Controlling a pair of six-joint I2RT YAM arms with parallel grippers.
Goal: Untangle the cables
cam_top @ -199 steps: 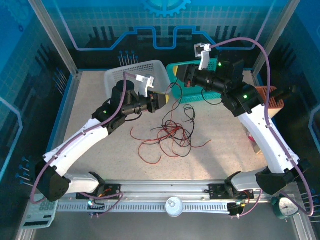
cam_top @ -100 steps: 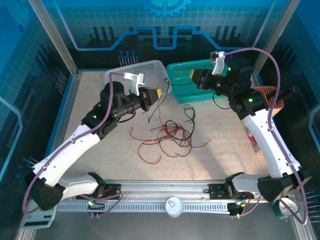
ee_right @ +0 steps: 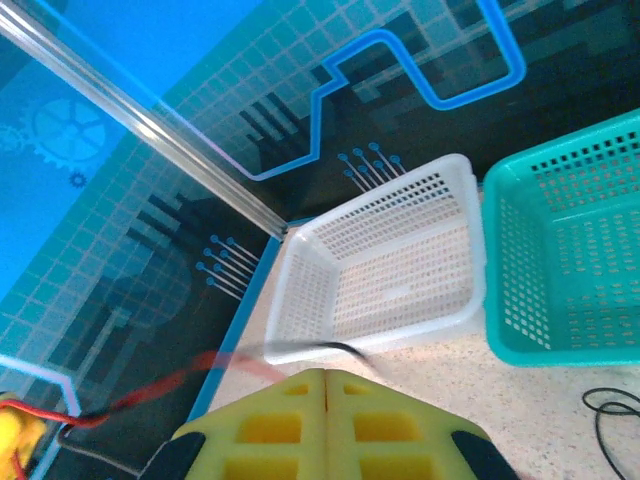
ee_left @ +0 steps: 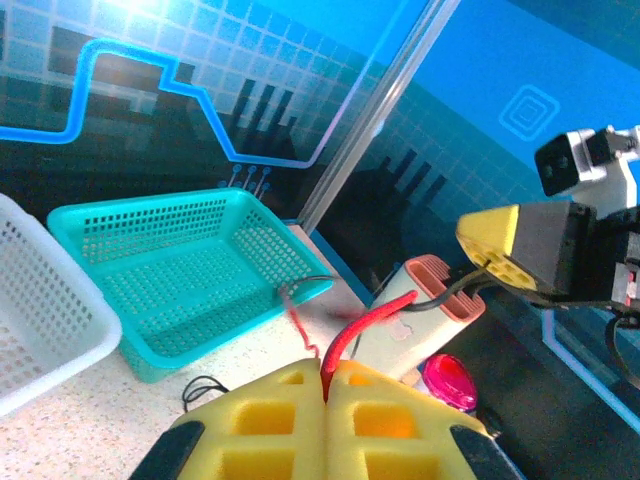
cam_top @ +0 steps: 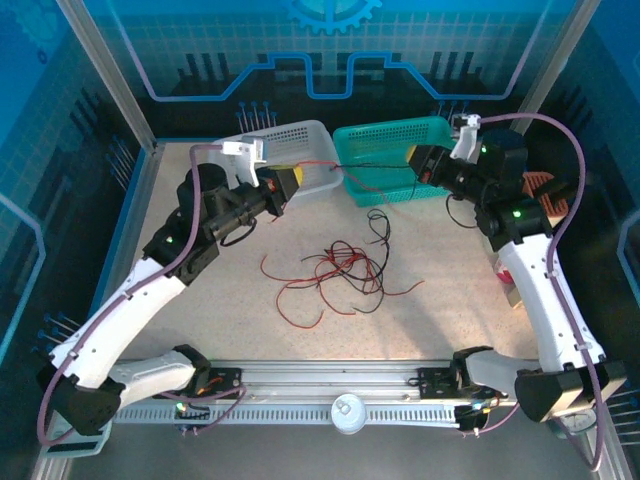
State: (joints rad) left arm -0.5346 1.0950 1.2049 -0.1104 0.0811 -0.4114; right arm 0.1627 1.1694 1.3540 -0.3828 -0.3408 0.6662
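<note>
Yellow foam pads of the left hand (ee_left: 325, 375) are pressed together on a red cable (ee_left: 365, 320), while the right hand (ee_right: 325, 378) pinches a black cable (ee_left: 452, 286). Since a second ago the hands have drawn apart, pulling these strands taut over the white mesh basket (cam_top: 285, 130) and the teal basket (cam_top: 390, 128). The other cables (cam_top: 340, 262) lie in a loose, curly heap on the speckled counter (cam_top: 450, 310).
</note>
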